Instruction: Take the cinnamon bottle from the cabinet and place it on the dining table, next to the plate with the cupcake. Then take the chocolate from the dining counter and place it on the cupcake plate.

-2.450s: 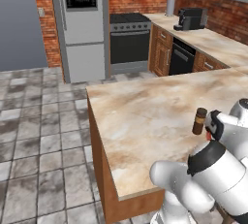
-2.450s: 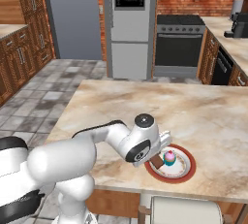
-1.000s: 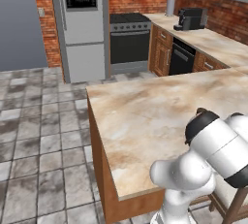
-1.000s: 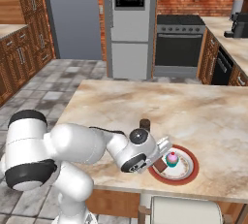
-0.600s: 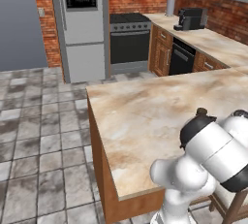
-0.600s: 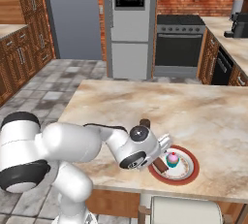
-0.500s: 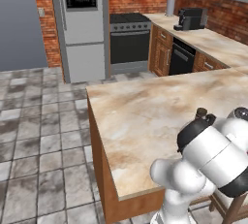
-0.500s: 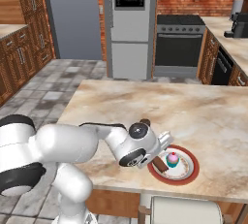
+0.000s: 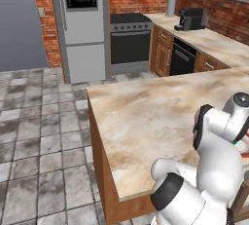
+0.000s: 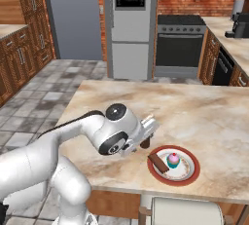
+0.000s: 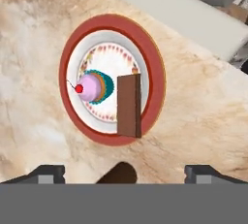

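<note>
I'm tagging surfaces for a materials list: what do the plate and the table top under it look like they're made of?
The plate looks like glazed ceramic: smooth red rim, white centre with a painted ring. The table top looks like polished beige marble or stone, judging by its mottled veining; laminate can't be excluded.

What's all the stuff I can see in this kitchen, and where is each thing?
plate: one, white with a red rim, on the dining table near its front edge.
cupcake: one, pink frosting with a cherry, on the plate.
chocolate: one brown bar, lying on the plate beside the cupcake.
cinnamon bottle: one, dark brown, on the table just left of the plate, partly hidden by the arm.
dining table: one, beige marble top.
fridge: one, grey, back wall.
stove: one, grey and black, right of the fridge.
coffee machine: one, black, on the far counter.
hand: one, open, above the bottle.
</note>
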Controlling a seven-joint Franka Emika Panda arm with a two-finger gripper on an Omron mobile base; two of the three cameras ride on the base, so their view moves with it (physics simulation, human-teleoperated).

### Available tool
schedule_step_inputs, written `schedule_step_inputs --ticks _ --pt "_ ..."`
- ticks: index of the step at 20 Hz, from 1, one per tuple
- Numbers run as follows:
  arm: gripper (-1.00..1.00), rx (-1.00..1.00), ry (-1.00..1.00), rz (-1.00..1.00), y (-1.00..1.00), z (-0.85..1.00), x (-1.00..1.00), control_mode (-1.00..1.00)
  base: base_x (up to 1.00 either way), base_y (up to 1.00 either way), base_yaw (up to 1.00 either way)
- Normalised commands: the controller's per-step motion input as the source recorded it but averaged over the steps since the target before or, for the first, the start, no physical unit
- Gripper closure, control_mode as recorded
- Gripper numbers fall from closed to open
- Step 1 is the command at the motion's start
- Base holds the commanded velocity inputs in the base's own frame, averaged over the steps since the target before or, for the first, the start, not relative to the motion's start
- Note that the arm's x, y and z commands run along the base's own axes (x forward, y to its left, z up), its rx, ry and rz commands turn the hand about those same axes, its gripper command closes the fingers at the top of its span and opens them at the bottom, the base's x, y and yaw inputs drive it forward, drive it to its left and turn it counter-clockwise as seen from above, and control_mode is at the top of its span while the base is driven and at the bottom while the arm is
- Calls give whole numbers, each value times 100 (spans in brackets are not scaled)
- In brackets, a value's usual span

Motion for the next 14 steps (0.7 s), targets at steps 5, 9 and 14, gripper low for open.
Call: schedule_step_inputs --ticks 5,9,14 --pt "-100 0 2 0 91 65 -43 -100 0 0 0" --pt "-100 0 2 0 54 56 -40 -100 0 0 0" --pt "-100 0 10 0 68 44 -11 -100 0 0 0"
